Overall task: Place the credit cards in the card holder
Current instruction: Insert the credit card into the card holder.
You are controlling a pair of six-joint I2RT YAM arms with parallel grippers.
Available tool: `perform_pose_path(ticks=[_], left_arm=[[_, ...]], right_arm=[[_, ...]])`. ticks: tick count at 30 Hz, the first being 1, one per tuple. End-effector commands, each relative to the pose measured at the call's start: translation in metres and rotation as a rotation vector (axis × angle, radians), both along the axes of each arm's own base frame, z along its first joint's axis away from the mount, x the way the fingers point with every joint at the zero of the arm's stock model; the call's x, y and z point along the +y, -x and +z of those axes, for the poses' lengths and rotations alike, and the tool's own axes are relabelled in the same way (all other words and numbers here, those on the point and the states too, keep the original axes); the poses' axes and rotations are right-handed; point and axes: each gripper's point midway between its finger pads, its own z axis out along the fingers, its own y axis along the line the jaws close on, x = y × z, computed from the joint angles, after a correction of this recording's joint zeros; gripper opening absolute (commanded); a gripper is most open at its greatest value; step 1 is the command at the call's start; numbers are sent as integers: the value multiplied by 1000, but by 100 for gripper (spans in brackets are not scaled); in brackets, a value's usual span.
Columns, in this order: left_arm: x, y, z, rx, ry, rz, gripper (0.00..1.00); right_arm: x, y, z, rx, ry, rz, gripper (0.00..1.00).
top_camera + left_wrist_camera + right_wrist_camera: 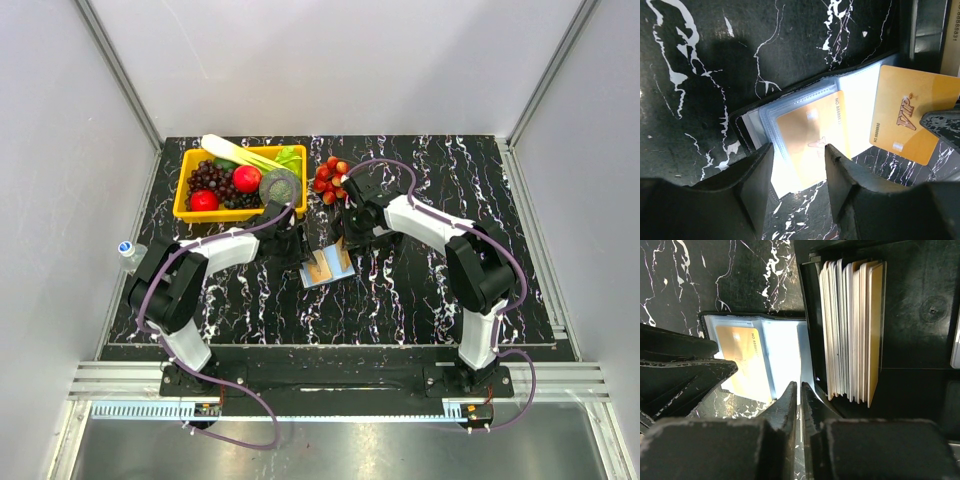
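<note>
The card holder (328, 272) lies open on the table between both grippers, light blue inside. In the left wrist view one gold credit card (807, 142) sits in a clear sleeve on the card holder's (860, 100) left page. My left gripper (797, 150) is open and empty, its jaws low over that page's near edge. My right gripper (799, 387) is shut on a second gold credit card (910, 115), held tilted over the right page and seen edge-on between the jaws in the right wrist view. The sleeved card also shows in the right wrist view (742, 360).
A deeper black tray (920, 315) beside the holder holds an upright stack of several cards (852, 330). A yellow basket (190, 212) of fruit and vegetables stands at the back left. A bunch of red fruit (330, 178) lies behind the right gripper (350, 243).
</note>
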Motion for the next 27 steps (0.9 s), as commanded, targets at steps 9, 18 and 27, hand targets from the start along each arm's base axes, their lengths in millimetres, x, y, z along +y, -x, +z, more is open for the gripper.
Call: perform_pose_path(ticks=[9, 18, 27], left_arm=[[-15, -4, 7, -19, 62, -31, 47], [-17, -5, 9, -22, 74, -32, 47], [-18, -5, 11, -27, 85, -32, 46]], right_arm=[[11, 4, 4, -17, -15, 43, 9], [15, 10, 2, 0, -30, 56, 16], [15, 12, 1, 0, -22, 53, 3]])
